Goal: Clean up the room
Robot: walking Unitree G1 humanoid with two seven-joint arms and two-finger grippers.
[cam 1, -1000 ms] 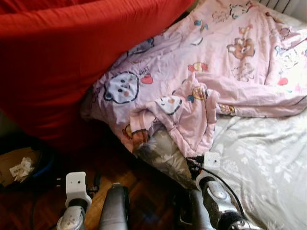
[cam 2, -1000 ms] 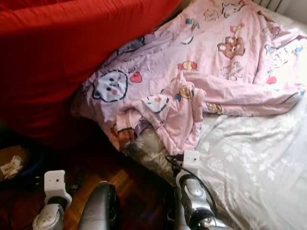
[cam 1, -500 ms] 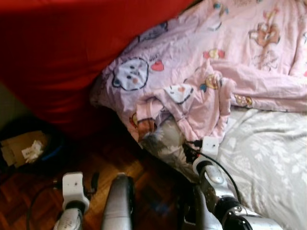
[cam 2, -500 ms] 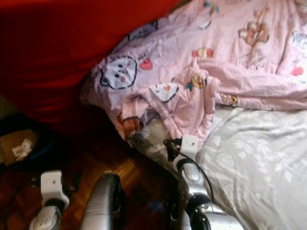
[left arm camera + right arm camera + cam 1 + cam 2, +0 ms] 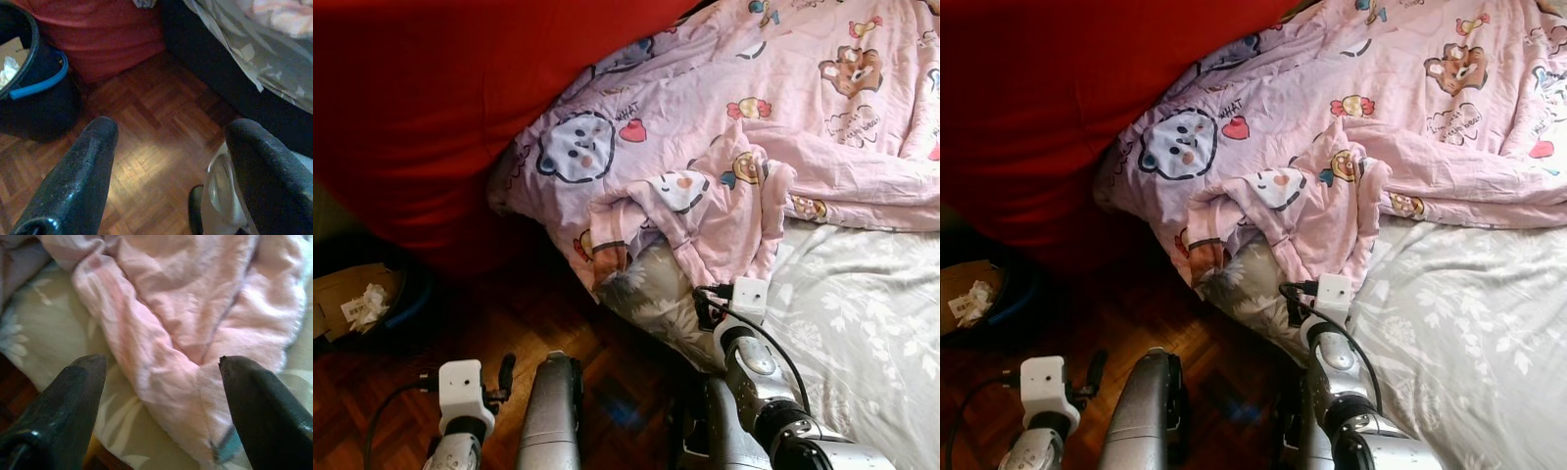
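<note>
A dark bin (image 5: pixel 34 93) holding crumpled paper stands on the parquet floor (image 5: pixel 146 142) at far left, beside a big red cushion (image 5: pixel 440 117); the left gripper (image 5: pixel 171 161) hangs low over bare boards, fingers spread wide and holding nothing; to its right a rumpled pink cartoon-print duvet (image 5: pixel 724 127) spills across the bed, one folded corner drooping over the grey leaf-pattern sheet (image 5: pixel 862 323) at the mattress edge; the right gripper (image 5: pixel 161 396), likewise spread and empty, points at that corner from just short of it; the cover looks soft, light and limp, likely to sag and drag when lifted, so the thick folded hem nearest the fingers seems the surest pinch
</note>
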